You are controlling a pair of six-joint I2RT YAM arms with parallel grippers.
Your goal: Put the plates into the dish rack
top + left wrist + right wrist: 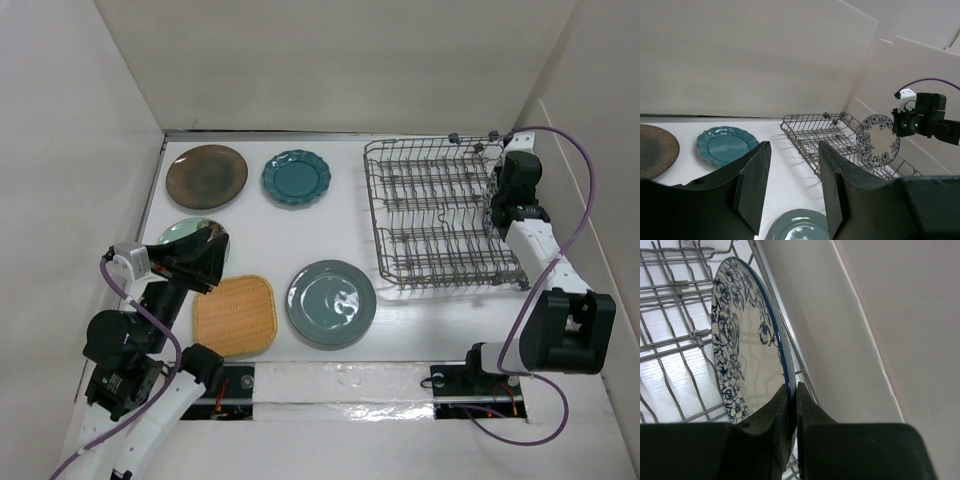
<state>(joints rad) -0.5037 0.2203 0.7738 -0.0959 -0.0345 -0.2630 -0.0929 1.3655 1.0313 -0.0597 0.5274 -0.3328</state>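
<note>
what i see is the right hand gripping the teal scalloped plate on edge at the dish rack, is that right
Not the teal one. The right hand grips the white plate with blue flowers on edge at the dish rack, as the right wrist view shows; the teal scalloped plate lies flat on the table.

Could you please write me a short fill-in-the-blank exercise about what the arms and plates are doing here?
1. The right gripper is shut on the rim of the white plate with the blue ____ pattern.
2. The left gripper is ____ and holds nothing.
3. In the top view, the tan woven plate lies directly ____ of the grey-blue plate.
Missing words: floral; open; left.
</note>
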